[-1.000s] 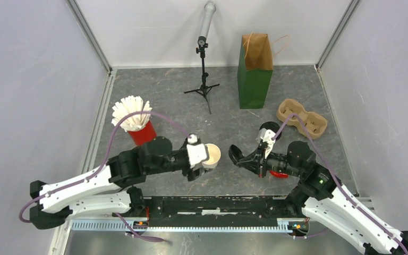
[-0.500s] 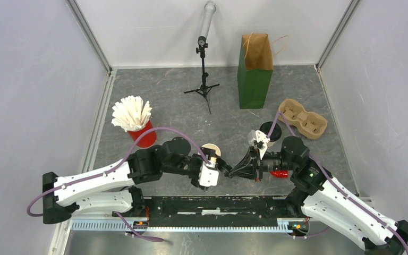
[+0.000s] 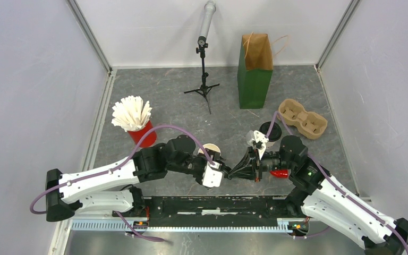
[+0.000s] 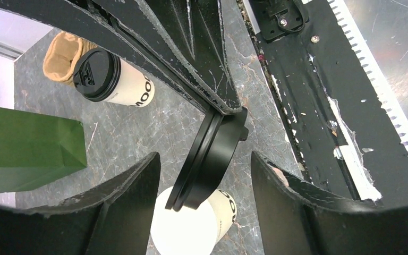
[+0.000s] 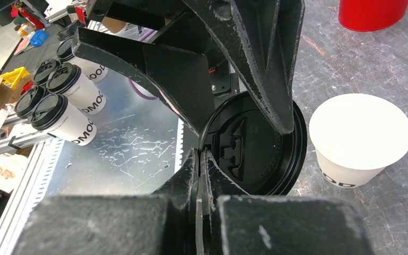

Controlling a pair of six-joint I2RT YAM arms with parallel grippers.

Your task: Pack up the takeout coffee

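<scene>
Here, one open cup [image 5: 358,133], one lidded cup [image 4: 114,79]; right tool [image 5: 199,159] pinches one lid [image 5: 247,149], left tool [image 4: 204,159] spread.

Only lettering I can make out is black print on the paper cups. The lidded paper cup [image 4: 119,82] next to the cardboard carrier [image 4: 61,53] reads "MOO", with the rest wrapping out of sight. The open paper cup [image 5: 358,135] shows a partial "OD" low on its side. The spare lidded cups [image 5: 69,122] off the surface [image 5: 350,64] show "MOO" too.
</scene>
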